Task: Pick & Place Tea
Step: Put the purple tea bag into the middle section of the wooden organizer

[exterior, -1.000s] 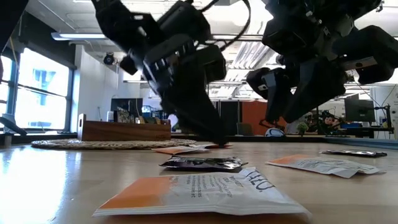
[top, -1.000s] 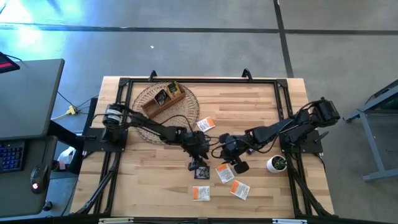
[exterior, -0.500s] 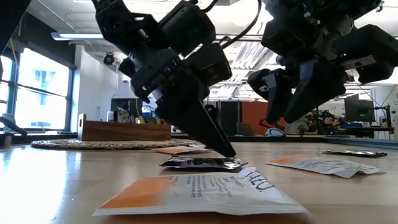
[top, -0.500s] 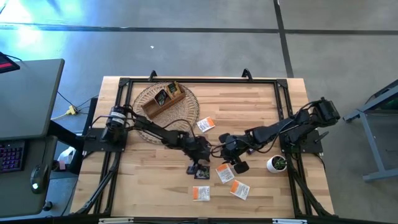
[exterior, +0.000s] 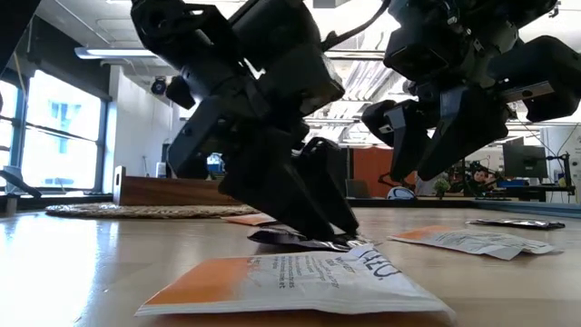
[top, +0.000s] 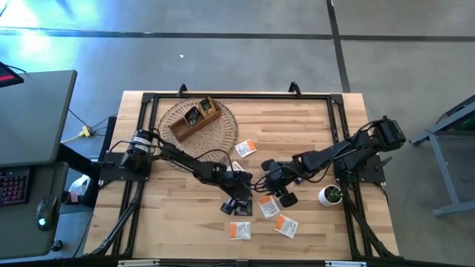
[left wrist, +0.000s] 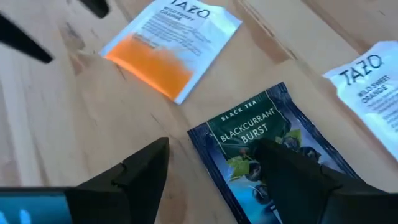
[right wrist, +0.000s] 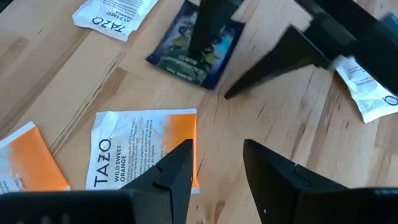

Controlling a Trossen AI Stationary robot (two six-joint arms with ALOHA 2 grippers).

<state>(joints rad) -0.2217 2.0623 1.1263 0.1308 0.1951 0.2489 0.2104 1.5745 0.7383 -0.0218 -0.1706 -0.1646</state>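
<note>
A dark blackcurrant tea sachet (left wrist: 261,155) lies flat on the wooden table (top: 185,222), near its middle. My left gripper (left wrist: 211,146) is open and slants down over it. One finger (left wrist: 292,174) is over the sachet's printed face, the other (left wrist: 137,174) over bare wood beside its edge. White-and-orange tea sachets (top: 267,206) (top: 286,226) (top: 240,231) (top: 246,148) lie flat around it. My right gripper (right wrist: 217,162) hangs open above bare wood beside one of them (right wrist: 146,146), with nothing between its fingers. My left gripper slants down from the table's left. One fingertip (right wrist: 200,37) is low over the dark sachet's face (right wrist: 180,59). I cannot tell whether it touches. The sachet lies flat on the table.
A brown wooden box (top: 194,117) stands on a round woven mat (top: 215,137) at the far left. A small white pot with a plant (top: 330,195) stands at the right edge. Another dark sachet (exterior: 517,223) lies farther right in the low view.
My left gripper has sunk and moved toward the table's near edge, onto the dark sachet, and has rolled about its own pointing line, so its fingers now straddle the sachet's edge. My right arm has kept still.
</note>
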